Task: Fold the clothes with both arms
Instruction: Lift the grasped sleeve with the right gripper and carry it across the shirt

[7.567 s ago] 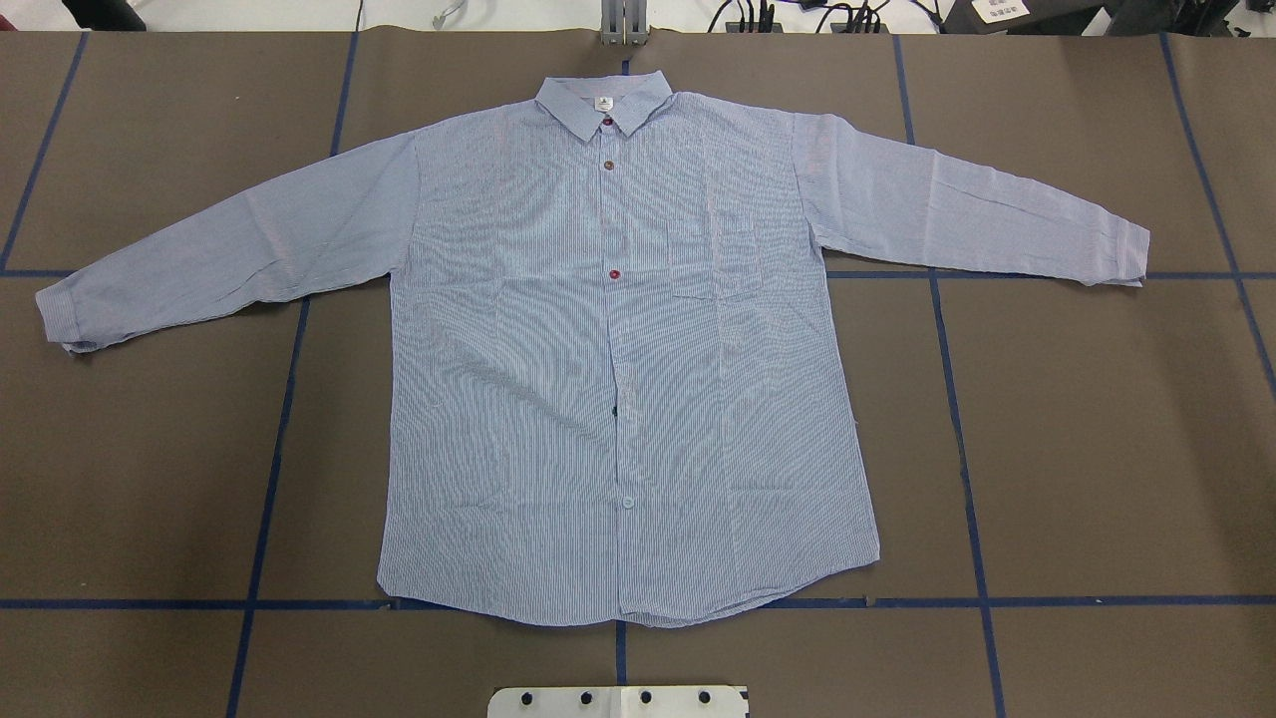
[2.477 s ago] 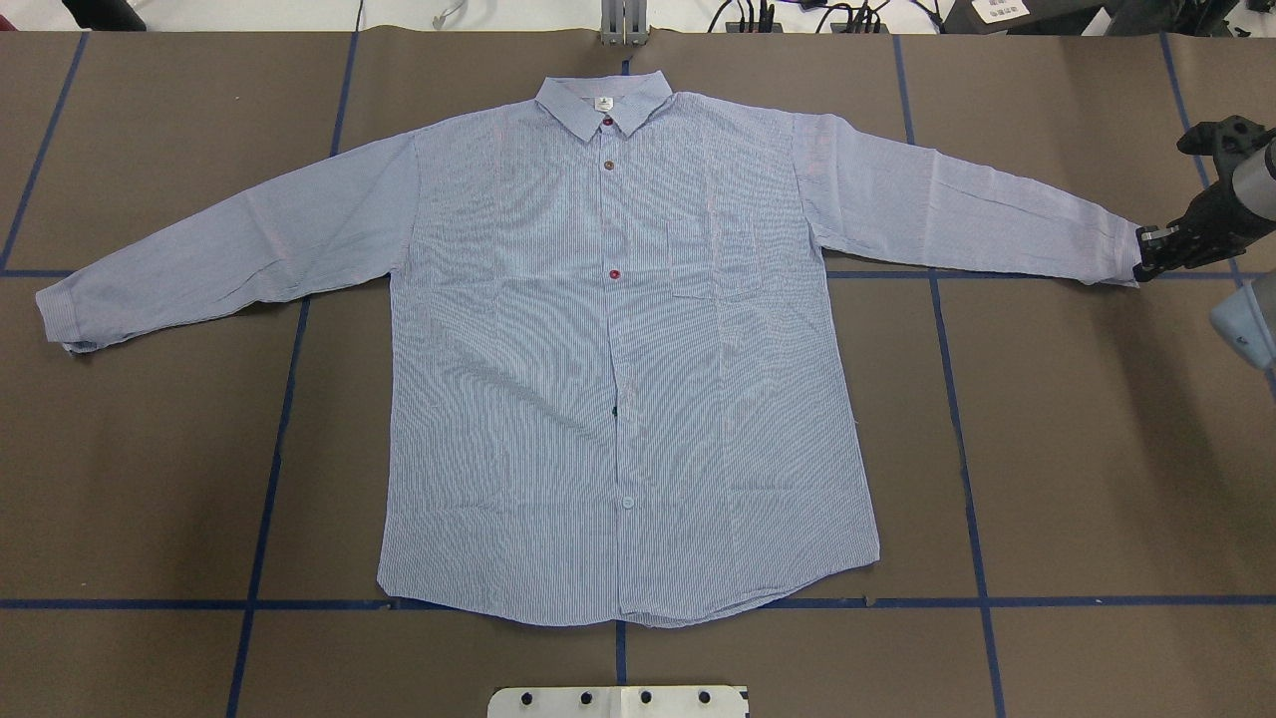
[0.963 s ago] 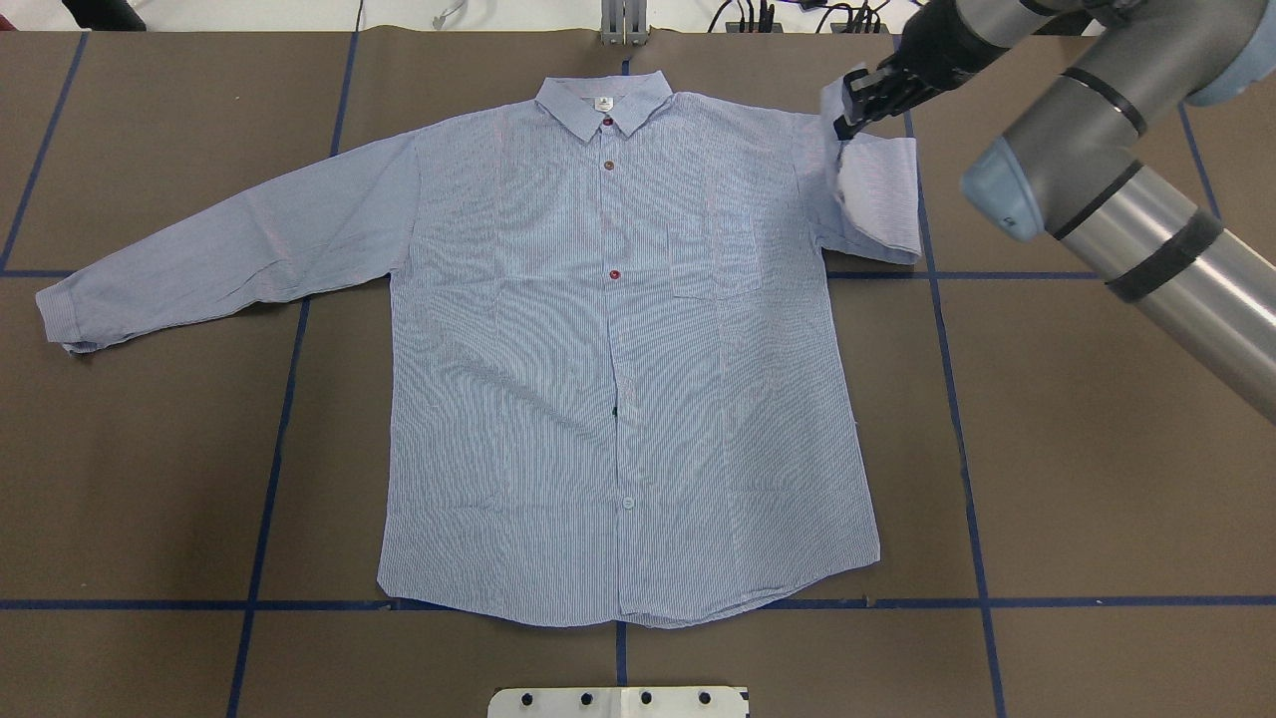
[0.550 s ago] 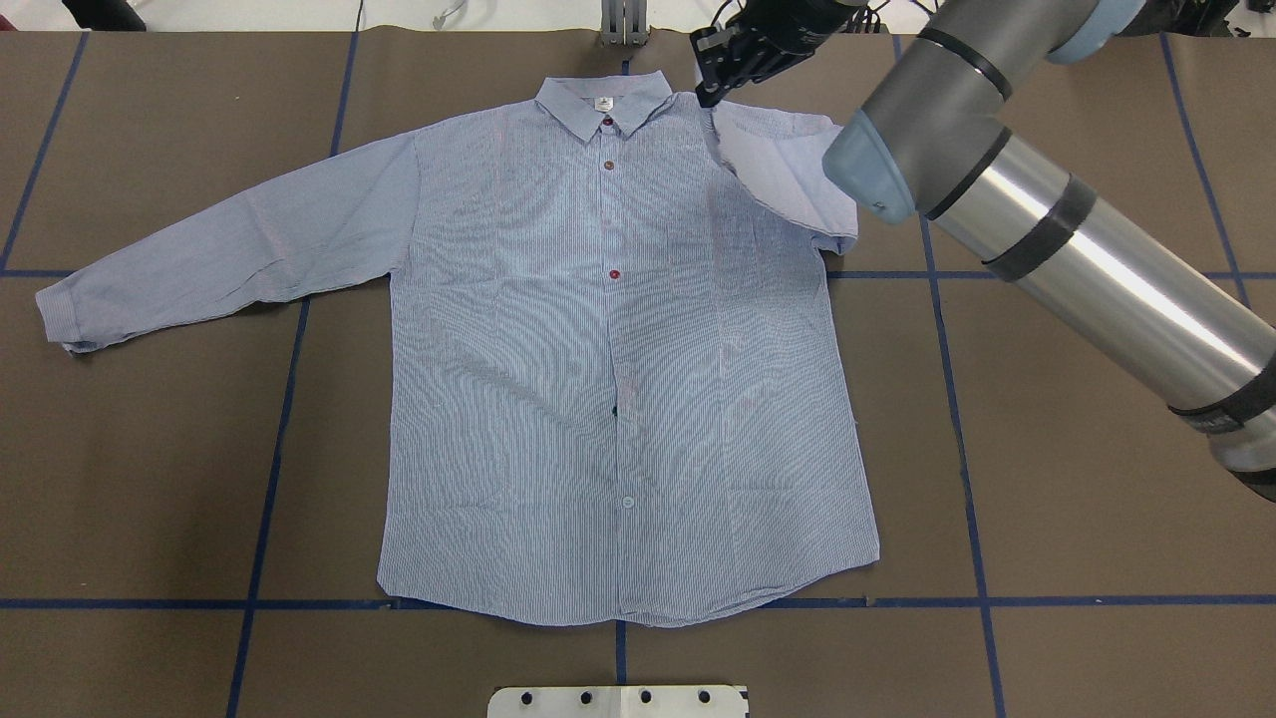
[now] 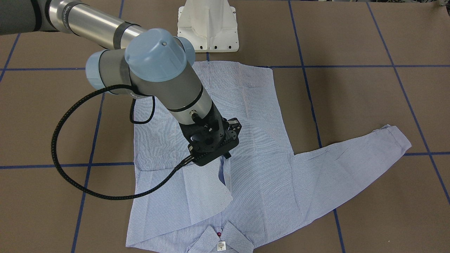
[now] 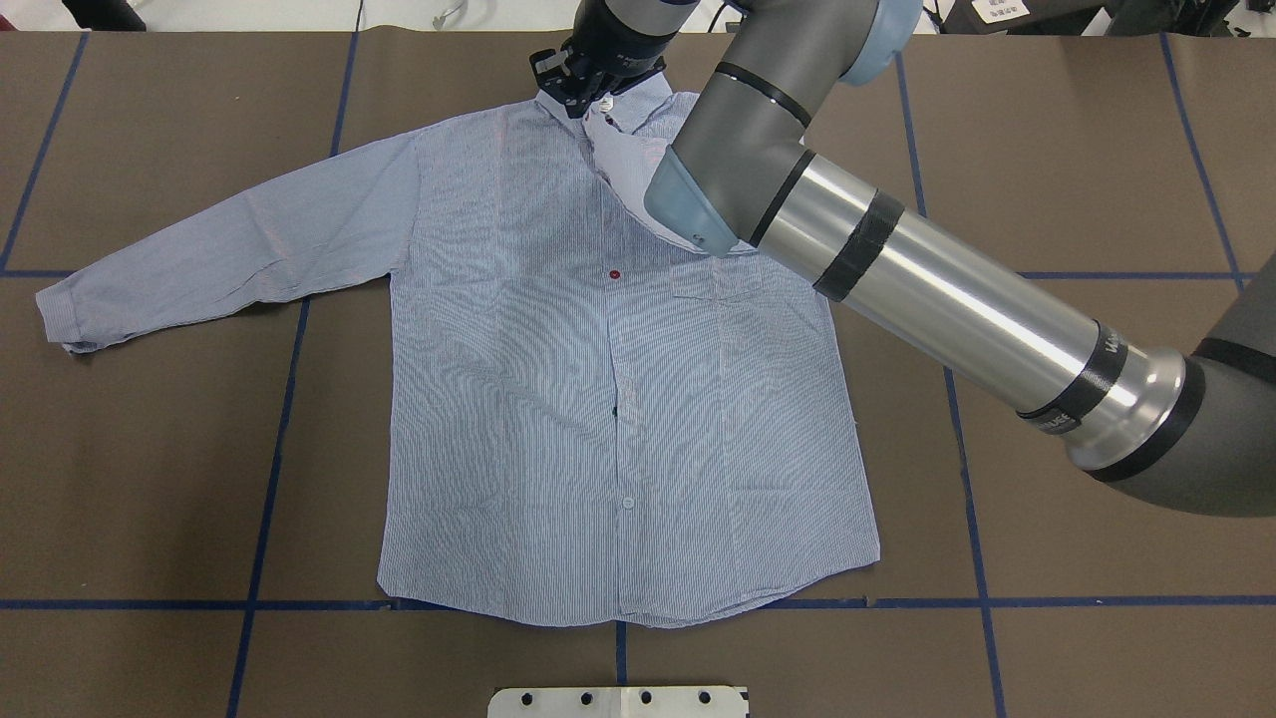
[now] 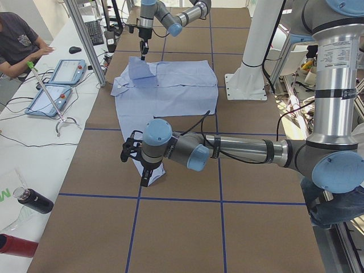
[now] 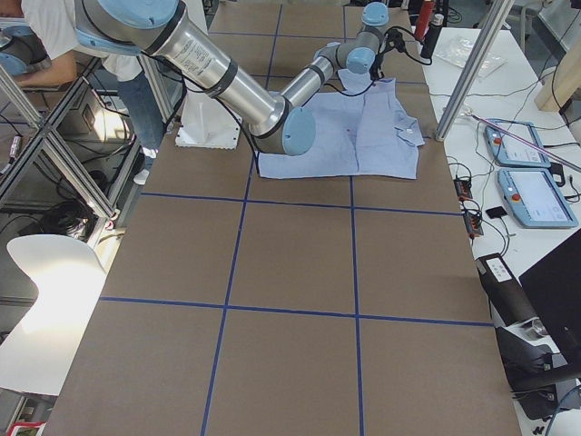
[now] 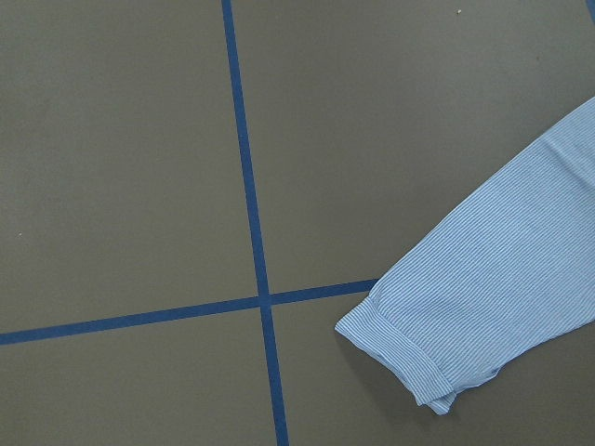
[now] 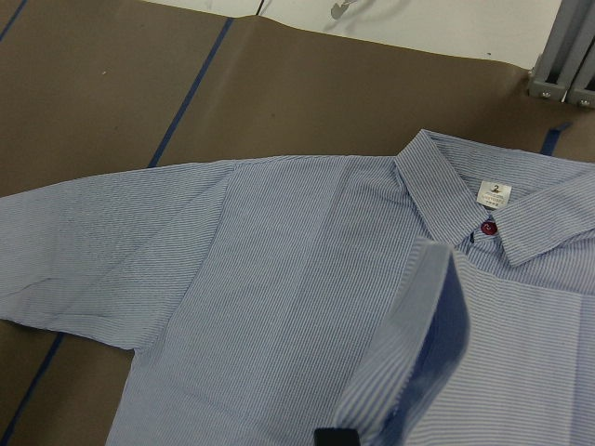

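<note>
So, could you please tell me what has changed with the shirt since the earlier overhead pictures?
The right end effector came in, took hold of the right-hand sleeve at its cuff and carried it inward across the chest towards the collar, folding it over the shirt. The other sleeve and the rest of the shirt stayed flat where they were.

right arm (image 6: 947, 299): grey-and-silver tubes | light blue joint caps (image 5: 154, 52) | black braided cable (image 5: 56, 140) | white pedestal (image 5: 207, 24)
</note>
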You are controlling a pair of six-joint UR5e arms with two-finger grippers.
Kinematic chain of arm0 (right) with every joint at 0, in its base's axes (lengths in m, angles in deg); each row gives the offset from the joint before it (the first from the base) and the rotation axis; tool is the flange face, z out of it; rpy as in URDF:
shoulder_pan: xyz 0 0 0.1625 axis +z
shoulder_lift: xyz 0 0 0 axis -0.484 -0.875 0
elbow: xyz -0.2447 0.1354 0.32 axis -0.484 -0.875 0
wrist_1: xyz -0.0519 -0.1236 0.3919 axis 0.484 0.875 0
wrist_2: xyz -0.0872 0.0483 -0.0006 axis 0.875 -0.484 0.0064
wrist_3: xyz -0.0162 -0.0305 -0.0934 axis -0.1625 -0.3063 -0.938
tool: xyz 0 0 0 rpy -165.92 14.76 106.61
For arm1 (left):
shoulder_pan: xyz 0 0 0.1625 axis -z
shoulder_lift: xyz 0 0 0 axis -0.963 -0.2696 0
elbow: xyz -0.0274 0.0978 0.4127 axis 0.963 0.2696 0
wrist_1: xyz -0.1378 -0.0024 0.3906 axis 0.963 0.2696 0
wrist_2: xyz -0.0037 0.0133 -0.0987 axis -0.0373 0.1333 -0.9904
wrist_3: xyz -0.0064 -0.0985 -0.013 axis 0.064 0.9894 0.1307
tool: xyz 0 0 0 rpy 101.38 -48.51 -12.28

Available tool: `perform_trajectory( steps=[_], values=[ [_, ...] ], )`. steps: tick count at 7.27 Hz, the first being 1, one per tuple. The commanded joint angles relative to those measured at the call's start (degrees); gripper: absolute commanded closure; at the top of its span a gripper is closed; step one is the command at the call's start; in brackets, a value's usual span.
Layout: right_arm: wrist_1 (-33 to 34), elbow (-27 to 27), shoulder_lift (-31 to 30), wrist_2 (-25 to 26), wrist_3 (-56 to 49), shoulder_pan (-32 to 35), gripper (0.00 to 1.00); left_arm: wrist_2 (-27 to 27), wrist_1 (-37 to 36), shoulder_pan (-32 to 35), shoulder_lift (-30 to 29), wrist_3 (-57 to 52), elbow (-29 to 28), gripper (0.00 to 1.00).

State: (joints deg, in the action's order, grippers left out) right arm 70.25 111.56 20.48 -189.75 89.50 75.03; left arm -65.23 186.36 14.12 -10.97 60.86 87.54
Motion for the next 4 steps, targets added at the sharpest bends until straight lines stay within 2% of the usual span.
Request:
perform_trajectory(
  steps=[1,2,3,4],
  values=[
    [-2.63,-6.65,2.69,3.39,0.08,-3.08,1.0,0.0,-0.08,-0.06,0.04,-0.02,-0.11,0.0],
    [-3.43,-9.64,3.83,5.06,0.08,-5.01,1.0,0.0,-0.17,-0.06,0.04,-0.02,-0.11,0.0],
    [-3.61,-11.76,5.15,9.95,0.08,-8.25,1.0,0.0,-0.17,-0.06,0.04,-0.02,-0.19,0.0],
    [-3.61,-13.44,6.03,11.91,0.08,-9.76,1.0,0.09,-0.26,-0.06,0.04,-0.02,-0.19,0.0]
  ],
)
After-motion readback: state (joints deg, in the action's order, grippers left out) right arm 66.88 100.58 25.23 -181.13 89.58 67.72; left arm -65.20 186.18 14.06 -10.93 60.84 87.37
